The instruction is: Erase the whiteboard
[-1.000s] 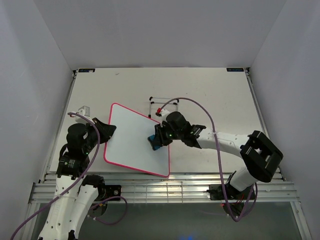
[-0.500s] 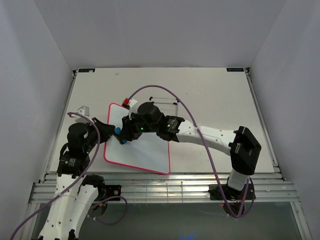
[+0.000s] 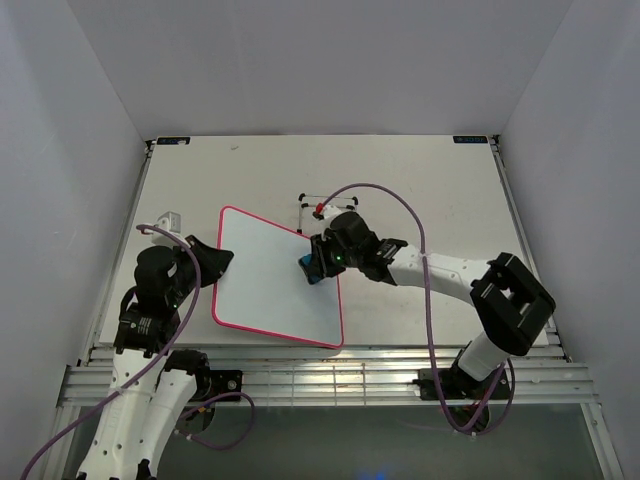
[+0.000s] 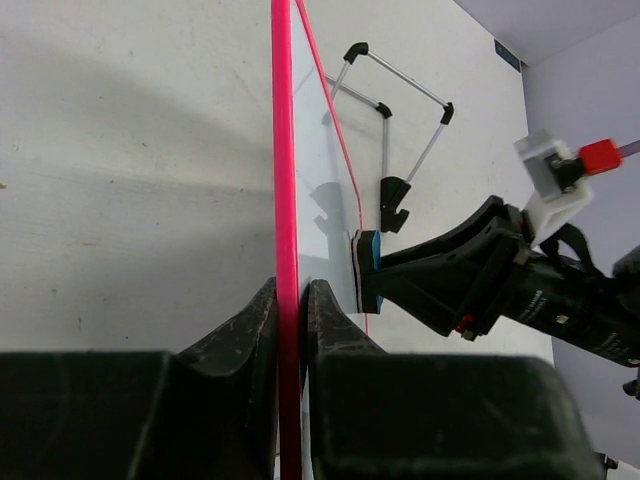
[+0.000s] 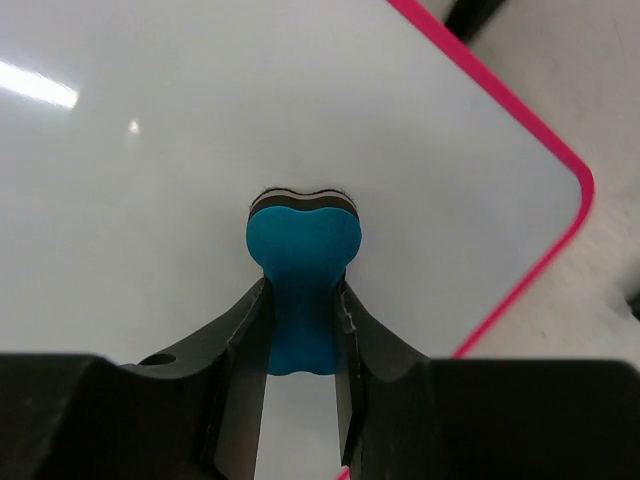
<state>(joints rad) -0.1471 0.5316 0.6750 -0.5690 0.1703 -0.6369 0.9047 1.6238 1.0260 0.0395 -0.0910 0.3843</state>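
The whiteboard (image 3: 270, 285), glossy white with a pink-red frame, lies tilted on the table; no scribbles show on it. My left gripper (image 3: 212, 262) is shut on its left edge, and the frame runs between the fingers in the left wrist view (image 4: 285, 200). My right gripper (image 3: 312, 267) is shut on the blue bone-shaped eraser (image 5: 300, 270), pressing its dark felt face onto the board (image 5: 150, 150) near the right edge. The eraser also shows in the left wrist view (image 4: 366, 272).
A thin silver metal stand (image 3: 328, 205) lies on the table just behind the right gripper, also seen in the left wrist view (image 4: 400, 120). A small white camera (image 3: 166, 219) sits on my left wrist.
My right gripper swept the eraser from the board's right side across to its upper left, then back to the right edge. The left gripper kept its hold on the board.
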